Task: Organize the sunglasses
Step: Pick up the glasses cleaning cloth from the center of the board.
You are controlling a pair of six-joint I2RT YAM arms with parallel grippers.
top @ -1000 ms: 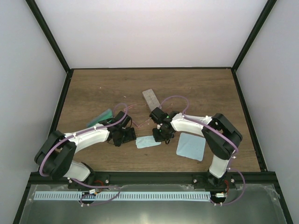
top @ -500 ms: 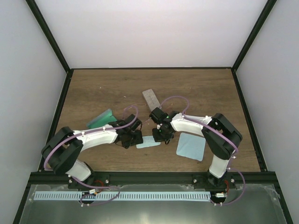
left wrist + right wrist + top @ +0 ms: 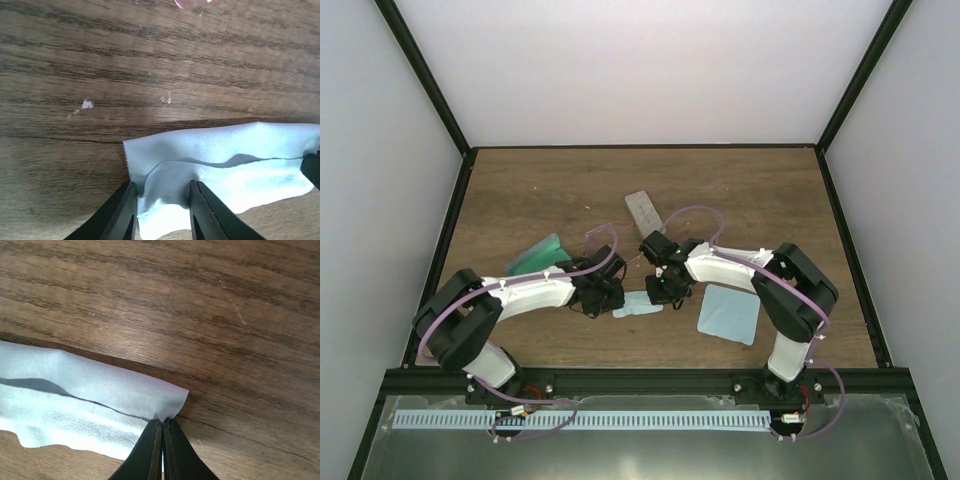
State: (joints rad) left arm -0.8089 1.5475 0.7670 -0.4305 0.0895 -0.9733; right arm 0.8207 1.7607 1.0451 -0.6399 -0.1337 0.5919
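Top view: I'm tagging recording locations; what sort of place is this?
Probably a robot lab enclosure: a wooden table walled by white panels in a black frame, with left arm and right arm bolted at its near edge.

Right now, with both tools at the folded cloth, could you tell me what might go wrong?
The right tool pinches only the very corner of the folded cloth, so a pull may slip it free. The left tool straddles the opposite end, where the layers gape; closing may catch just one layer.
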